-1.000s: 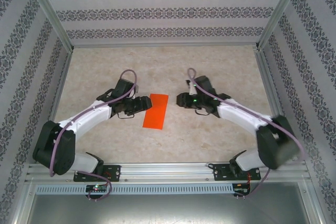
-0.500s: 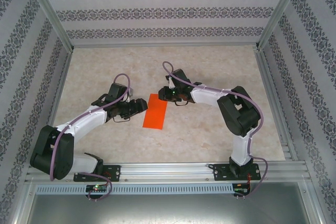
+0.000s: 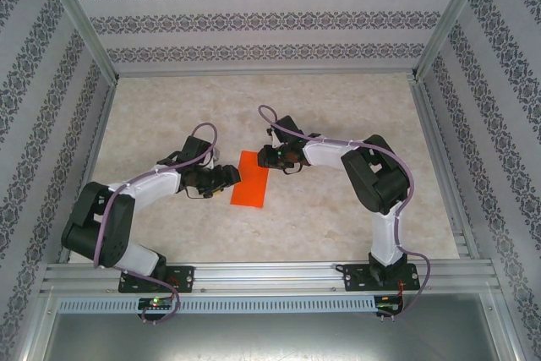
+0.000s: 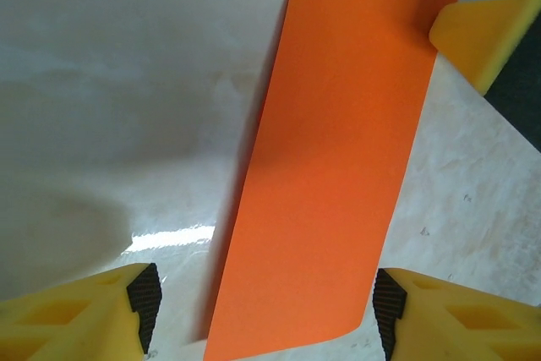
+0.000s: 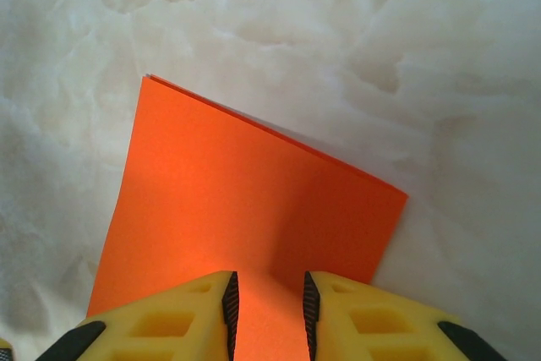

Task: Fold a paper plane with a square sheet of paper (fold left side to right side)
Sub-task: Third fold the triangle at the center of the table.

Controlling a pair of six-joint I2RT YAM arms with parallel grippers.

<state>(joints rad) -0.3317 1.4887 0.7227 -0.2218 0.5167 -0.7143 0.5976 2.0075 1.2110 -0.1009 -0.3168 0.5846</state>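
Observation:
The square sheet of paper (image 3: 250, 179) lies folded in half as a narrow orange rectangle flat on the table's middle. My left gripper (image 3: 230, 175) is at its left edge, open wide. In the left wrist view the paper (image 4: 338, 166) runs between the two fingers of that gripper (image 4: 266, 302), touching neither. My right gripper (image 3: 264, 155) is low over the paper's far end, its jaws a narrow gap apart. In the right wrist view flat paper (image 5: 245, 192) shows in the gap of that gripper (image 5: 268, 293). One right fingertip (image 4: 490, 35) shows in the left wrist view.
The marbled beige tabletop (image 3: 338, 116) is bare around the paper. Aluminium frame rails (image 3: 433, 137) and patterned walls close in the left, right and far sides. Both arm bases sit on the near rail (image 3: 270, 275).
The right arm has swung left from the paper's right side onto its far end. The left arm has shifted slightly at the paper's left edge. The paper has stayed in place.

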